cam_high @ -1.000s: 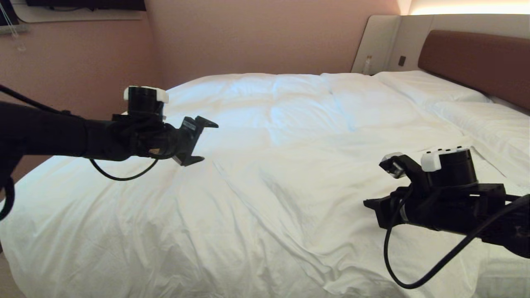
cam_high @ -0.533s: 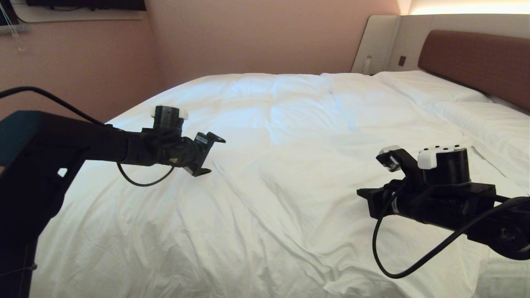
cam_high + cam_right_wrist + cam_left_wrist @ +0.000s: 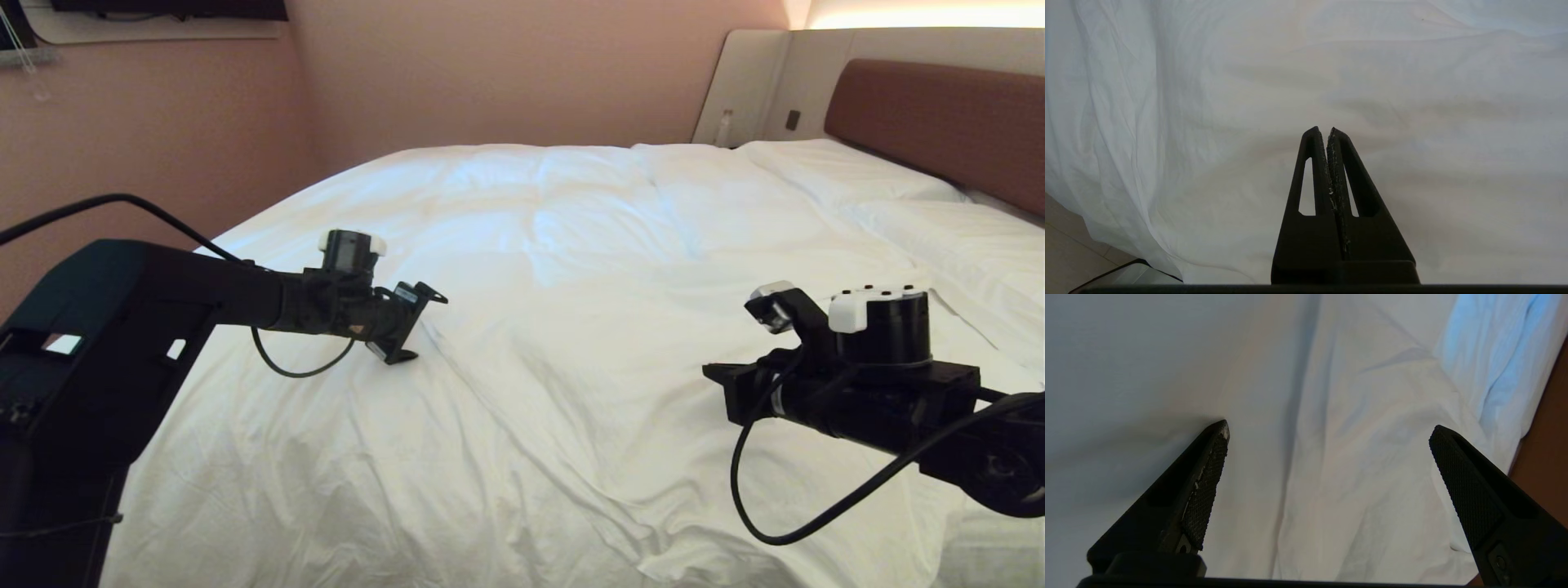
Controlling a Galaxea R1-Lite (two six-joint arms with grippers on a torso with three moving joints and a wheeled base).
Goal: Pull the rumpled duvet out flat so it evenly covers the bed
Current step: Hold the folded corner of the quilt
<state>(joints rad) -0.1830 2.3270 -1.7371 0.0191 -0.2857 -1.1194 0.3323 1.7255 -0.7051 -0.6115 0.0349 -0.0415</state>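
Nearest me, at four o'clock in the head view, my right gripper (image 3: 722, 392) hangs low over the near side of the puffy white quilted duvet (image 3: 571, 343), its black fingers (image 3: 1331, 163) pressed together on nothing; it has barely shifted in the last second. Its wrist view shows the duvet's edge draping off the mattress toward the pale floor tiles (image 3: 1069, 245).

At nine o'clock, my left gripper (image 3: 412, 327) has changed most: over the last second it has travelled outward across the bed and come down, and its spread fingers (image 3: 1208, 486) now straddle a long diagonal crease, the lower tip at or just above the cloth; I cannot tell whether it touches. I judge it is placed to pinch that ridge and draw it flat, so this is the approach before a grasp.

Further out, the duvet spreads over most of the wide low white bed (image 3: 1000, 555), wrinkled near me and smoother toward twelve o'clock. At one to two o'clock lie flat white pillows (image 3: 841, 171) under the brown padded headboard (image 3: 939, 114).
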